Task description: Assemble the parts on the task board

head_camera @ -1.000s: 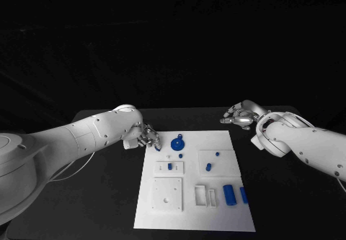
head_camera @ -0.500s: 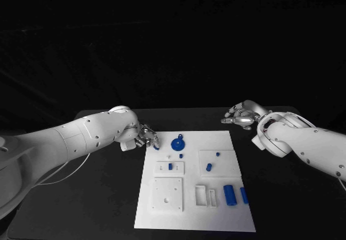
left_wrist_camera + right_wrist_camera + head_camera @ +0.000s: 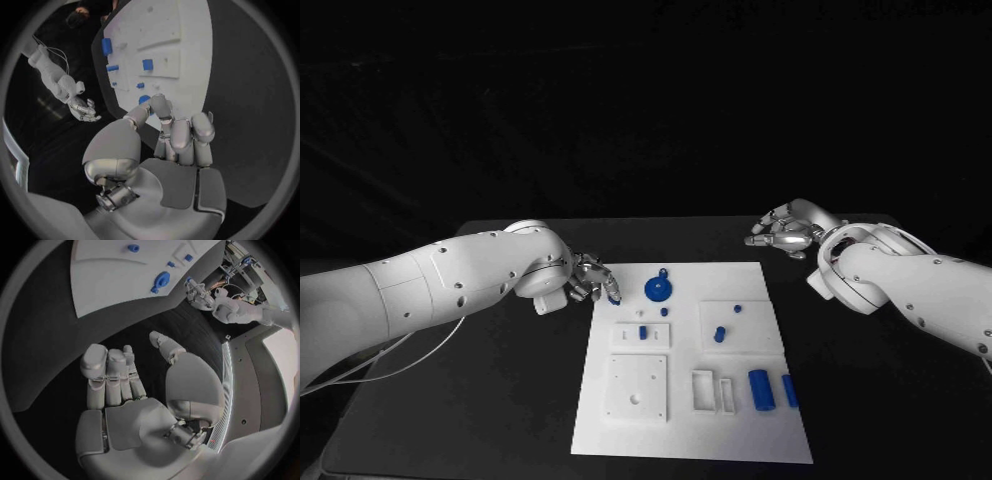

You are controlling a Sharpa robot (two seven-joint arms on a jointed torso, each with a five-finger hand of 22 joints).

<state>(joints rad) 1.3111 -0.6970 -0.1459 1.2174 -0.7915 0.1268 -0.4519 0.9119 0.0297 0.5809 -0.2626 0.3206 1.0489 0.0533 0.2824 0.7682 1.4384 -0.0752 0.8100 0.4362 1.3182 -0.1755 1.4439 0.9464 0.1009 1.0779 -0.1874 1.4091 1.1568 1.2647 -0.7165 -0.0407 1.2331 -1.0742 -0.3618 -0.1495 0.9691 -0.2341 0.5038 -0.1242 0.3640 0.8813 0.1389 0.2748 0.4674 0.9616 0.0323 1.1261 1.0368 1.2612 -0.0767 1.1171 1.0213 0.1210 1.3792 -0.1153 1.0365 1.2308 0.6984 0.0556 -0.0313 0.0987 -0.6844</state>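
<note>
White, the task board (image 3: 692,440) lies mid-counter (image 3: 473,400), with blue parts (image 3: 759,388) set on it. At its far left corner, a small blue part (image 3: 615,296) is pinched in the left robot hand (image 3: 593,276). Off the far right corner, the right robot hand (image 3: 780,231) is held loosely spread, nothing gripped.

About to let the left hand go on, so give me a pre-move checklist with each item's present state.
1. Left hand at the far left corner of the white task board: ok.
2. Small blue part at its fingertips, actually gripped: ok.
3. Blue round disc part lying clear beside that hand: ok.
4. Right hand off the board over the black table, holding nothing: ok.
5. Blue cylinder part lying undisturbed at the near right: ok.
</note>
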